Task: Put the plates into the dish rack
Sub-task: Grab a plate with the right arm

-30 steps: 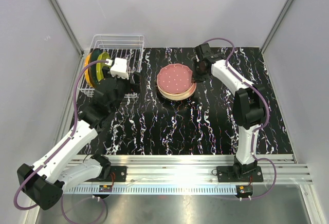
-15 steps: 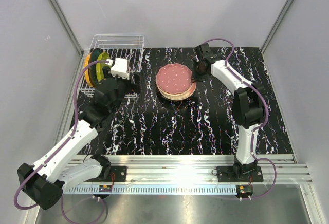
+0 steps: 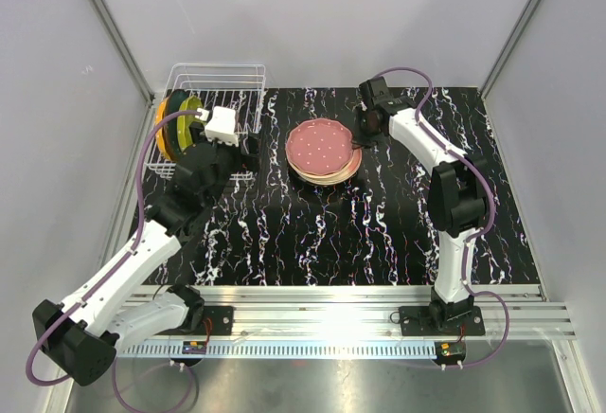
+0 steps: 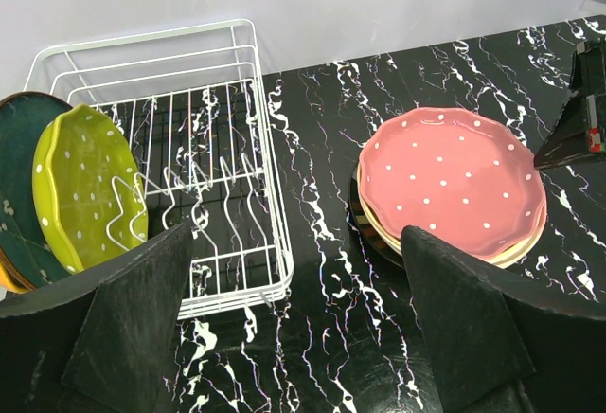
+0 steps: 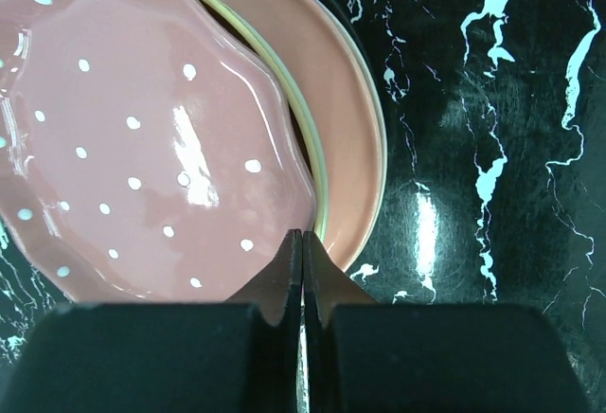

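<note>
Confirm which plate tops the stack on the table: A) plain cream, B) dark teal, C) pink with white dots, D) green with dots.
C: the pink plate lies uppermost on the stack, while the green plate stands in the dish rack.

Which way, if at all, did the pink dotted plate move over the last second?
Yes: the pink plate slid slightly left, toward the dish rack, baring more of the stack beneath.

Dish rack point(image 3: 216, 81) back-left on table point(image 3: 379, 233), plates point(image 3: 178, 122) standing inside, plate stack point(image 3: 323, 151) to its right
</note>
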